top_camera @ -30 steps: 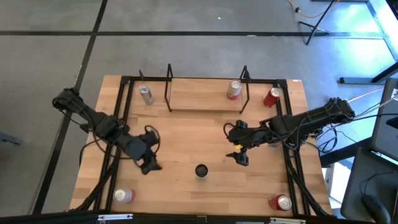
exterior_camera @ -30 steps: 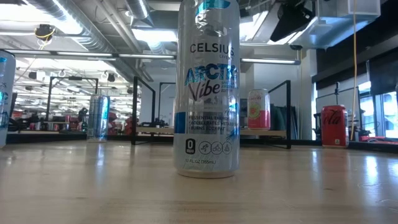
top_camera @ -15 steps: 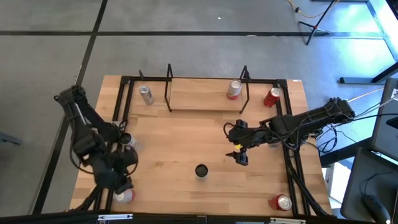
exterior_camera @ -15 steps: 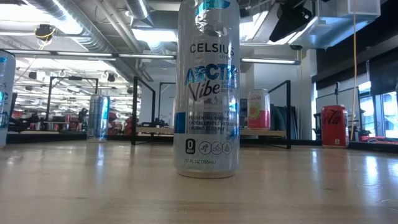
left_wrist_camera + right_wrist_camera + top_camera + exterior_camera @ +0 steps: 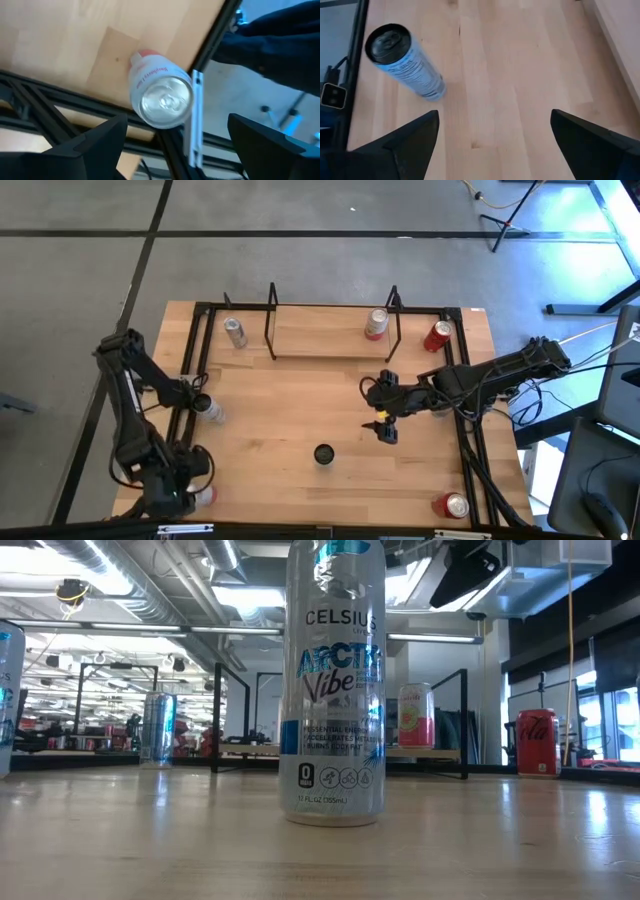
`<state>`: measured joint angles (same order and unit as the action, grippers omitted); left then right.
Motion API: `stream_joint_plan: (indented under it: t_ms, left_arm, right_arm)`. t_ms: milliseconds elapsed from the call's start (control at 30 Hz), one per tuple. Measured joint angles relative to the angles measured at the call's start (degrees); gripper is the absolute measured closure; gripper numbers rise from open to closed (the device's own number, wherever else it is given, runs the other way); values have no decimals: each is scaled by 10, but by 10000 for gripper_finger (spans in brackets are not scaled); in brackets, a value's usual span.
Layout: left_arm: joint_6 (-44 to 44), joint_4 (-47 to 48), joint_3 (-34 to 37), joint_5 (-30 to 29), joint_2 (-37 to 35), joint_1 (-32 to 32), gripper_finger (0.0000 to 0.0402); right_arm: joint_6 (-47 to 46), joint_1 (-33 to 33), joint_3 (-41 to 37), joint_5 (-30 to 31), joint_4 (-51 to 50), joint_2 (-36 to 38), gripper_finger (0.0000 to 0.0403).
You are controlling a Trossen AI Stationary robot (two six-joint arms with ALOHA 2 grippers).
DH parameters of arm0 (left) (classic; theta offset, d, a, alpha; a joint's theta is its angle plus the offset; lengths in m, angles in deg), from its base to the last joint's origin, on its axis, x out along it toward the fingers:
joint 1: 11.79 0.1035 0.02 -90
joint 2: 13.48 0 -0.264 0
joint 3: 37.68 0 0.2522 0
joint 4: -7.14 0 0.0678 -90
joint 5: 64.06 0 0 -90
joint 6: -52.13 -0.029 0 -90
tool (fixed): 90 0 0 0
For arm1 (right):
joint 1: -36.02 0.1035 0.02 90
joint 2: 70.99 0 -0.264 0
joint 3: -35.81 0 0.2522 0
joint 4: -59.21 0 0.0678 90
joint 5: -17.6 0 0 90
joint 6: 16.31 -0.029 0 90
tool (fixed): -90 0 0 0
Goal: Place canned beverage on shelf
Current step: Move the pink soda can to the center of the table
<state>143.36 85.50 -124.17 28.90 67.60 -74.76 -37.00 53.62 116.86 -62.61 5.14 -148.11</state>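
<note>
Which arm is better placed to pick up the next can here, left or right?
Probably the left. Its tool hangs open above the red-and-white can at the table's near left corner, the can between its fingers in the wrist view. The right tool, also open, hovers mid-table beside the dark-topped can, not over it.

One can (image 5: 376, 324) on the shelf (image 5: 330, 332) — another can (image 5: 437, 336) just right.

1. My left arm is folded back at the table's front-left corner, its elbow raised by the left rail, with the left gripper (image 5: 185, 490) low over that corner, fingers (image 5: 95, 145) spread wide apart.
2. My right arm reaches in from the right edge toward mid-table, its right gripper (image 5: 385, 430) pointing forward and down, fingers (image 5: 410, 137) likewise parted, holding nothing.
</note>
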Motion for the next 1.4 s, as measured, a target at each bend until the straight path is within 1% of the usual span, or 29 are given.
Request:
stream_joint_plan:
  t_ms: [167, 333, 467, 667, 800, 900, 1033, 1133, 1233, 1333, 1400]
  left_arm:
    - [-47, 0, 0, 5, 41, -1, 65]
    - [-86, 0, 0, 12, 60, -1, 65]
    - [-89, 9, 0, 12, 68, -8, 65]
    - [-89, -10, 0, 23, 87, -19, 65]
    - [-93, -7, 0, 10, 104, -19, 65]
    - [-93, -7, 0, 17, 123, -13, 66]
    - [-94, -9, 0, 22, 138, -8, 84]
    - [-96, -6, -1, 31, 139, 5, 113]
    - [-118, -6, -1, 39, 139, 26, 145]
    - [-157, -4, -1, 57, 135, 58, 150]
    - [-183, 12, -3, 52, 129, 85, 150]
  right_arm:
    - [0, 0, 0, 1, 0, 0, 34]
    - [0, 0, 0, 1, 0, 0, 34]
    - [0, 0, 0, 1, 0, 0, 34]
    - [0, 0, 0, -3, 0, 0, 34]
    - [0, 0, 0, -1, 0, 0, 34]
    - [0, 0, 0, 0, 0, 0, 34]
    - [0, 0, 0, -11, -2, 0, 34]
    - [-8, 0, 0, -17, -1, 0, 34]
    - [-33, 0, 0, -17, -1, 0, 34]
    - [-33, 0, 0, -17, -1, 0, 34]
    - [-34, 0, 0, -17, -1, 0, 34]
